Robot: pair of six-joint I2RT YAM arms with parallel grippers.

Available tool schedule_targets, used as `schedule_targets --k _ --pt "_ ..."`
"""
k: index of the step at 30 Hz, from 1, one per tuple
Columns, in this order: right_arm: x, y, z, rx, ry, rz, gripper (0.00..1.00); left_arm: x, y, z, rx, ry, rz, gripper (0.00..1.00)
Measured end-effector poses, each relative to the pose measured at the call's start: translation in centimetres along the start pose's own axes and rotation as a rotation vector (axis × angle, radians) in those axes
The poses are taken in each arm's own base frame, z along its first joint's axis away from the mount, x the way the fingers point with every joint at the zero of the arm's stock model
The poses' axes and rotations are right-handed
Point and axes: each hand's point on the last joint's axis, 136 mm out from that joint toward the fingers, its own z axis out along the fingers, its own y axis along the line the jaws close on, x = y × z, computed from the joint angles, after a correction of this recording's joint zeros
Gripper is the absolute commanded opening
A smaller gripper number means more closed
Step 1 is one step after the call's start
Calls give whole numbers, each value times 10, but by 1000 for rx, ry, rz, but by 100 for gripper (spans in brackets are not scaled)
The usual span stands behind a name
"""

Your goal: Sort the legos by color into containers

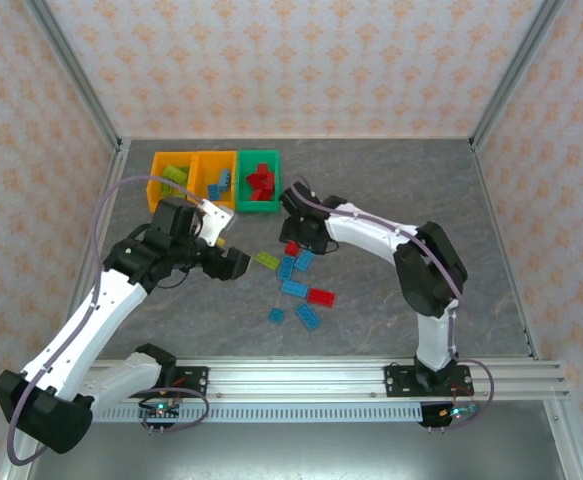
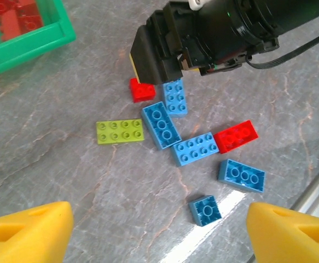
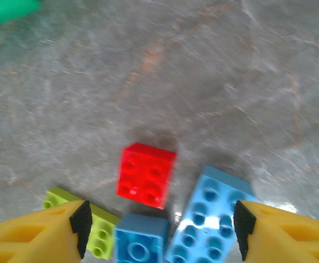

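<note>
Three bins stand in a row at the back left: two orange bins and a green bin holding red bricks. Loose legos lie mid-table. Among them are a small red brick, a lime plate, a long red brick and several light blue bricks. My right gripper hangs open just above the small red brick, fingers either side of the cluster. Left of the pile, my left gripper is open and holds nothing.
A small blue brick and a longer blue one lie nearest the front rail. The right arm's black wrist overhangs the far side of the pile. Bare grey tabletop spreads to the right and back.
</note>
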Motion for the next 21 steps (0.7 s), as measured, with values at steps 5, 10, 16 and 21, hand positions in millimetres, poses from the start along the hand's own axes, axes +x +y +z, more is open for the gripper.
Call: schedule_targets --k 5,10,16,21 --pt "6 8 22 39 24 -37 58 2 7 -2 -45 -3 11 85" --pt "9 8 32 60 43 -58 51 2 11 -2 -67 0 11 85" --pt "10 9 40 71 52 -70 56 2 13 -2 -78 0 10 86" --pt "9 13 47 87 64 -88 49 3 15 -2 -93 0 10 86"
